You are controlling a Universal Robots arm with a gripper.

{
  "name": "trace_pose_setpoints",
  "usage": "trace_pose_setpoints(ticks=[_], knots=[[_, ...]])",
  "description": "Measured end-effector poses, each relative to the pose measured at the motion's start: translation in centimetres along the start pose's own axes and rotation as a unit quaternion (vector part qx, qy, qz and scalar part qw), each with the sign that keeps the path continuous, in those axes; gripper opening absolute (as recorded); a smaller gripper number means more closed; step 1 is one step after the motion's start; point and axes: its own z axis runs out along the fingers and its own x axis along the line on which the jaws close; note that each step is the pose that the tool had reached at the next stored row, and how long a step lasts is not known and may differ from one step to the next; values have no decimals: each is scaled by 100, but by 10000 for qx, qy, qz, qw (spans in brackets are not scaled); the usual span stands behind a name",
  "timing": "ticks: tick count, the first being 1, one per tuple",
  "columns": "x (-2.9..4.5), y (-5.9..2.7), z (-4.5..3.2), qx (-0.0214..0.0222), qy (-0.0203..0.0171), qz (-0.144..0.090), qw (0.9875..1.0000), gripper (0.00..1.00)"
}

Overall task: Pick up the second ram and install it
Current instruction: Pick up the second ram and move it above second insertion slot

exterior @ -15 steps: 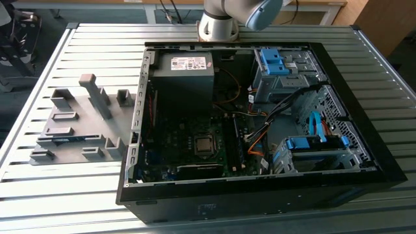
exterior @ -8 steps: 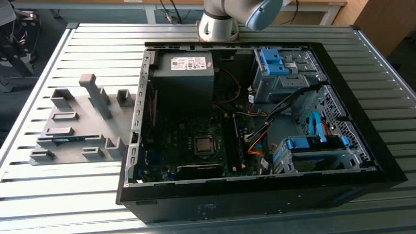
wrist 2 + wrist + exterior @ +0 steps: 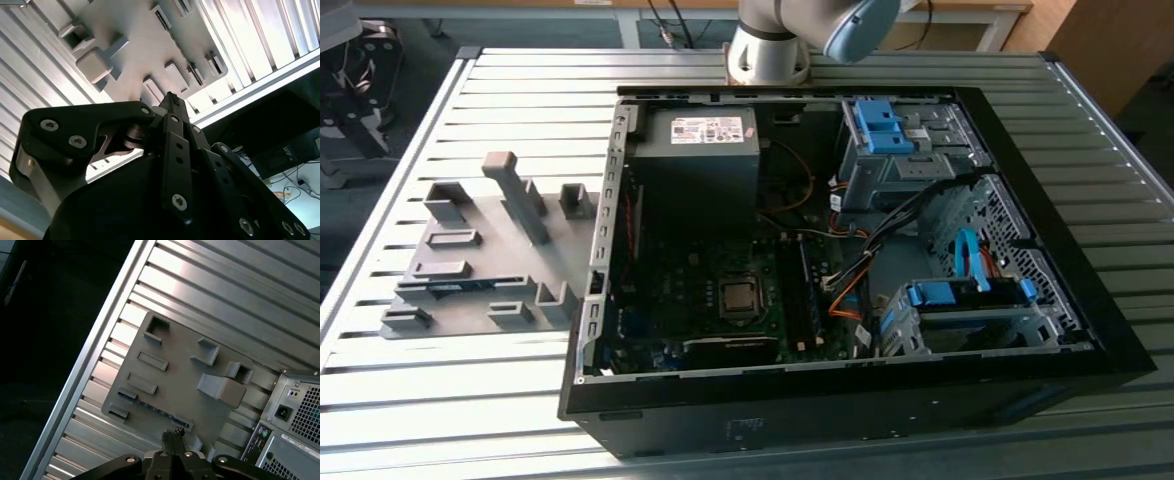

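Observation:
The second ram [image 3: 456, 287] is a thin greenish strip lying on edge in the grey holder plate [image 3: 480, 250], left of the PC case [image 3: 854, 260] in the exterior view. In the first wrist view the ram [image 3: 155, 409] runs between two small end blocks near the plate's edge; in the second wrist view the ram [image 3: 184, 50] is a dark line across the plate. My gripper [image 3: 172, 434] hangs well above the plate, close to the ram's line, with its fingers pressed together and nothing between them. The gripper [image 3: 170, 99] also points at the plate in the second wrist view.
The open case shows the motherboard [image 3: 720, 290] with black slot rails [image 3: 809, 290], a power supply [image 3: 700, 135] and blue drive cages [image 3: 967, 295]. Tall grey blocks [image 3: 520, 195] rise from the holder plate. The arm's base [image 3: 767, 50] stands behind the case. The slatted table's edge [image 3: 100, 340] runs beside the plate.

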Motion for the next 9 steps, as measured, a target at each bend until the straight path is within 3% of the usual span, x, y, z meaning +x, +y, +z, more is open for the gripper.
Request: trace_pose_setpoints(ticks=[9], knots=[[17, 8, 4, 26, 18, -288, 9996, 11]])
